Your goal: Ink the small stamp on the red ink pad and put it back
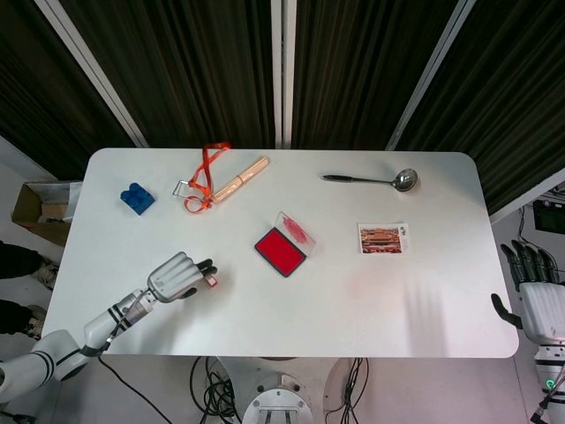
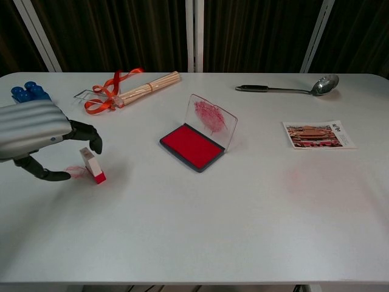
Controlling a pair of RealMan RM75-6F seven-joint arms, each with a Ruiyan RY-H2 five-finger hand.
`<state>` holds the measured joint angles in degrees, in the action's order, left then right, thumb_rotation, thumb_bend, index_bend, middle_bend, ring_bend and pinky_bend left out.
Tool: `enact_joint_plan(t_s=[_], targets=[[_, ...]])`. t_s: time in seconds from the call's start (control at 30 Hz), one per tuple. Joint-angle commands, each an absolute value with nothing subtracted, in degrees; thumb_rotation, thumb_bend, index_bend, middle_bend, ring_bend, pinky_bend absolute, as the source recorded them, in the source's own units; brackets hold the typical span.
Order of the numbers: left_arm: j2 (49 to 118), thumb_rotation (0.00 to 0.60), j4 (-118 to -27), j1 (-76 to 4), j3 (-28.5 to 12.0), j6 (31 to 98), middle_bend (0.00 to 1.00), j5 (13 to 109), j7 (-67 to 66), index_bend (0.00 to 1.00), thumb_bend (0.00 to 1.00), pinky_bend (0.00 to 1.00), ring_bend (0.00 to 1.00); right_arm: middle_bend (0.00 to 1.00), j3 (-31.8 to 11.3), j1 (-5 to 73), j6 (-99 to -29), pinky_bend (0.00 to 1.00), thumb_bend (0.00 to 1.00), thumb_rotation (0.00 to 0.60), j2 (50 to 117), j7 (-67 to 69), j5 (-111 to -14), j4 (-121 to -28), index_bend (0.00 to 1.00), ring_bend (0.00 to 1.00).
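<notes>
The small stamp [image 2: 92, 165], white with a red base, stands tilted on the table left of centre, next to a faint red smear; it also shows in the head view [image 1: 210, 281]. My left hand [image 2: 35, 132] hovers over it from the left, fingers [image 2: 91, 139] arched just above its top and the thumb below-left, with a small gap on each side. The red ink pad [image 2: 189, 146] lies in the middle with its clear lid [image 2: 211, 118] raised. My right hand [image 1: 538, 296] hangs off the table's right edge, fingers apart, holding nothing.
At the back left lie a bundle of wooden sticks [image 2: 149, 87] tied with red ribbon [image 2: 106, 91] and a blue block [image 2: 27, 92]. A metal ladle [image 2: 289, 89] lies at the back right, a postcard [image 2: 317, 134] on the right. A cardboard box [image 1: 40, 212] stands beyond the left edge.
</notes>
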<state>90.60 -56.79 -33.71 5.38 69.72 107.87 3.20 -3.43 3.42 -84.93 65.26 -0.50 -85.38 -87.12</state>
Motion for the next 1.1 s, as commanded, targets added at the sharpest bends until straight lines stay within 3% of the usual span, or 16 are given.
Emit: enact_joint_plan(t_s=[0.03,0.5,1.1], targets=[[92.8,0.600,-53.6,-34.2,6.1,71.2,0.40,108.3,4.7,0.38,0.22,1.00,0.93,0.00,-3.5,3.5,-84.9,0.00,0.23,0.600,65.2,-0.7,-85.4,-87.3,0.00,0.00],[96.8,0.600,-47.6,-35.9,7.1,72.3,0.44,107.5,7.5,0.45,0.30,1.00,0.94,0.00,-3.6,3.6,-84.2,0.00,0.23,0.600,65.3,-0.8,-84.6,-87.1,0.00,0.00],[98.5,0.600,-44.7,-36.3,8.4,72.9,0.50,106.1,8.6,0.50,0.32,1.00,0.95,0.00,-3.6,3.7,-83.5,0.00,0.23,0.600,65.7,-0.6,-84.1,-86.5,0.00,0.00]])
